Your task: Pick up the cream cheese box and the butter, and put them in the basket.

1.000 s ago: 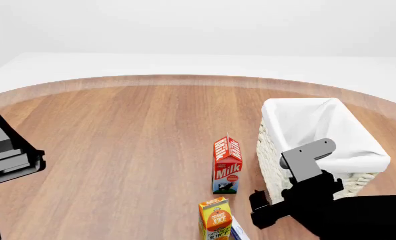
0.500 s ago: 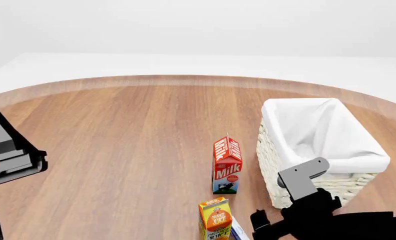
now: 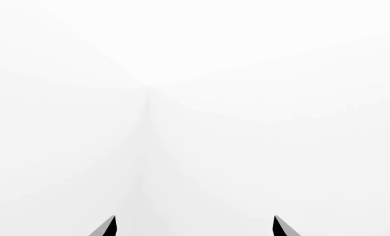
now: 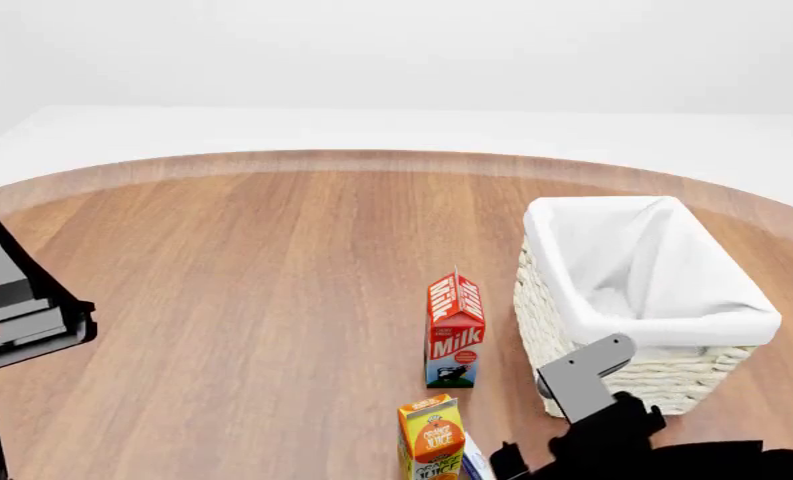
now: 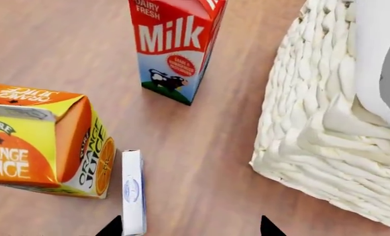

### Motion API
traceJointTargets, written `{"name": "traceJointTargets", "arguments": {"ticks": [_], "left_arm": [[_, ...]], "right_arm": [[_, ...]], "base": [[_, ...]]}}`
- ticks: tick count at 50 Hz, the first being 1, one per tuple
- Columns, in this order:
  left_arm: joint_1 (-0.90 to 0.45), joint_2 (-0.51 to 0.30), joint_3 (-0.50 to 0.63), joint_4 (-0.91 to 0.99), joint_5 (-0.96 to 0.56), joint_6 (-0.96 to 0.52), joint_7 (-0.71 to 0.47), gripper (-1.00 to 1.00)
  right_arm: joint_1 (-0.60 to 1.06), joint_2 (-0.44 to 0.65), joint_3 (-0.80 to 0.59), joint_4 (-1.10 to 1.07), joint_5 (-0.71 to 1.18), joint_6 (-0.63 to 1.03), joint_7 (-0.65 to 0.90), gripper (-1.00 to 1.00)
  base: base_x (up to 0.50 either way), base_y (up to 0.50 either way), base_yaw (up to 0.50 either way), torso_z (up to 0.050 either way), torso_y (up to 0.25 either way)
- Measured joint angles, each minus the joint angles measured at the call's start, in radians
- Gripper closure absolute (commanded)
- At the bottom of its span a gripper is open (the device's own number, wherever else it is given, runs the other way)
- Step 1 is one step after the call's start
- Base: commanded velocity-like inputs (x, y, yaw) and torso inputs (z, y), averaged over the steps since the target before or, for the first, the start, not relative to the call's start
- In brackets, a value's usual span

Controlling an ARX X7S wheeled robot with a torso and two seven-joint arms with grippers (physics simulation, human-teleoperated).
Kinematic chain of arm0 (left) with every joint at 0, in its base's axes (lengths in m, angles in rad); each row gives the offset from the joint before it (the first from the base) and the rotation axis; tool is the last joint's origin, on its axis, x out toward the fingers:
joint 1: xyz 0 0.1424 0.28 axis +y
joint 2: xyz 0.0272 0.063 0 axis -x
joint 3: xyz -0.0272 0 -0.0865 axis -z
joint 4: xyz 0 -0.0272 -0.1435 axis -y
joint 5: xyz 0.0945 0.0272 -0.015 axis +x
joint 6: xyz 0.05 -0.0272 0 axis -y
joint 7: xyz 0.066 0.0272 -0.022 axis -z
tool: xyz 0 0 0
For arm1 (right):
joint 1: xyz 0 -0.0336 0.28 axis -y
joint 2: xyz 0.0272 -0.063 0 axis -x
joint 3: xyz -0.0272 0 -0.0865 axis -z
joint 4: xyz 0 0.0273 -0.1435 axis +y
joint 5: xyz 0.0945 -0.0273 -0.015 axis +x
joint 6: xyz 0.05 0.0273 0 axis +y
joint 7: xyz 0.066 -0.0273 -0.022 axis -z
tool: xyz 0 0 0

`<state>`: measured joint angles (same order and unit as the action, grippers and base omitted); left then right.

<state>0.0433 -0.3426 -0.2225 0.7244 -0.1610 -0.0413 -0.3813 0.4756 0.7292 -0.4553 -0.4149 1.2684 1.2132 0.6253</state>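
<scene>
The wicker basket (image 4: 636, 330), lined with white cloth, stood empty on the wooden table (image 4: 236, 270). Just beside it stood a red-and-white carton (image 5: 175, 46) reading "Milk", and nearer the robot a carton (image 5: 41, 140) marked "Orange Juice". The cream cheese box (image 5: 134, 199) stood on edge against the juice carton. The right gripper (image 5: 189, 227) hung spread and empty above it; the left gripper (image 3: 193, 227) likewise held nothing.

Simulated tabletop test scene: round brown wood-grain table (image 4: 263, 270) in a blank white featureless room; grocery cartons near a woven off-white wicker basket (image 4: 636, 290).
</scene>
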Motion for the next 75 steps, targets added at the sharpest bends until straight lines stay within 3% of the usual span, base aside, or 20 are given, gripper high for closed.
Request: {"name": "traceJointTargets", "arguments": {"ticks": [75], "left_arm": [[0.007,-0.016,0.02,-0.023,0.002,0.016,-0.021,-1.0]], "right_arm": [[0.0,-0.078,-0.235,0.141,-0.271,-0.154,-0.191,-1.0]], "base": [[0.0,0.0,0.0,0.0,0.0]]}}
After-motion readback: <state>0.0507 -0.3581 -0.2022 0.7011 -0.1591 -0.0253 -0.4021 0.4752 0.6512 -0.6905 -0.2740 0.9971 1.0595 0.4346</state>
